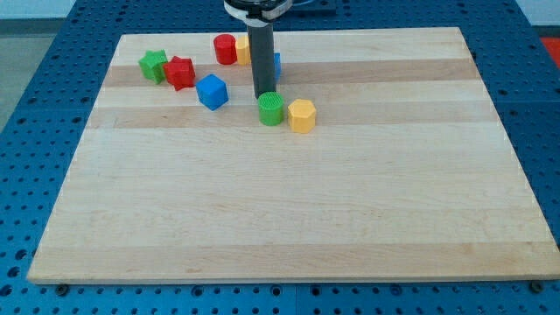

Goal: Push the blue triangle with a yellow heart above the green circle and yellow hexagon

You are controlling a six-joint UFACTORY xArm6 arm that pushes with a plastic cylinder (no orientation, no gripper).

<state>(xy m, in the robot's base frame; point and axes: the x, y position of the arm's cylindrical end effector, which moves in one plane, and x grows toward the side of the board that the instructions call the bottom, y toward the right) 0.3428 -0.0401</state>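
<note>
My tip (263, 96) stands just above the green circle (271, 109), close to it or touching it. The yellow hexagon (302, 115) sits right of the green circle, close to it. The rod hides most of the blue triangle (276, 63); only a sliver shows at the rod's right side. The yellow heart (243, 48) peeks out at the rod's left side, next to a red cylinder (226, 49).
A blue cube (212, 91) lies left of the tip. A red star-like block (180, 72) and a green star-like block (154, 66) sit at the upper left. The wooden board (289, 201) rests on a blue perforated table.
</note>
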